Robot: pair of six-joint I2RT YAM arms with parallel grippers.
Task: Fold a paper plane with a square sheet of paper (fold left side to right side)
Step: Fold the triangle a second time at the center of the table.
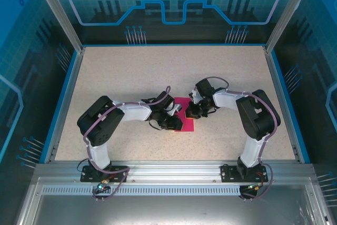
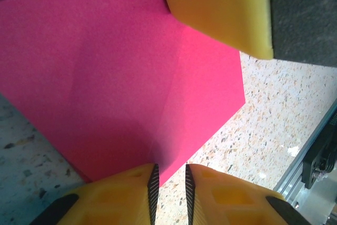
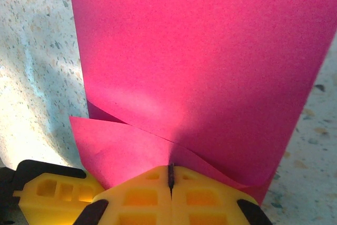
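The square sheet of paper (image 1: 185, 117) is magenta-pink and lies at the middle of the speckled table, between both grippers. In the right wrist view the sheet (image 3: 200, 61) is doubled over, an upper layer curling above a lower flap. My right gripper (image 3: 170, 171) is shut, and the upper layer's edge runs into the seam of its jaws. Seen from above, that gripper (image 1: 192, 111) sits at the sheet's right edge. My left gripper (image 2: 169, 175) hovers at the paper's near corner (image 2: 121, 77), jaws a narrow gap apart with nothing between them; from above it (image 1: 178, 124) is at the sheet's left front.
The table (image 1: 158, 72) has a blue raised rim and clear walls on three sides. An aluminium rail (image 2: 310, 162) runs along the near edge, close to the left gripper. One yellow finger of the right gripper (image 2: 221, 9) rests over the paper's far side.
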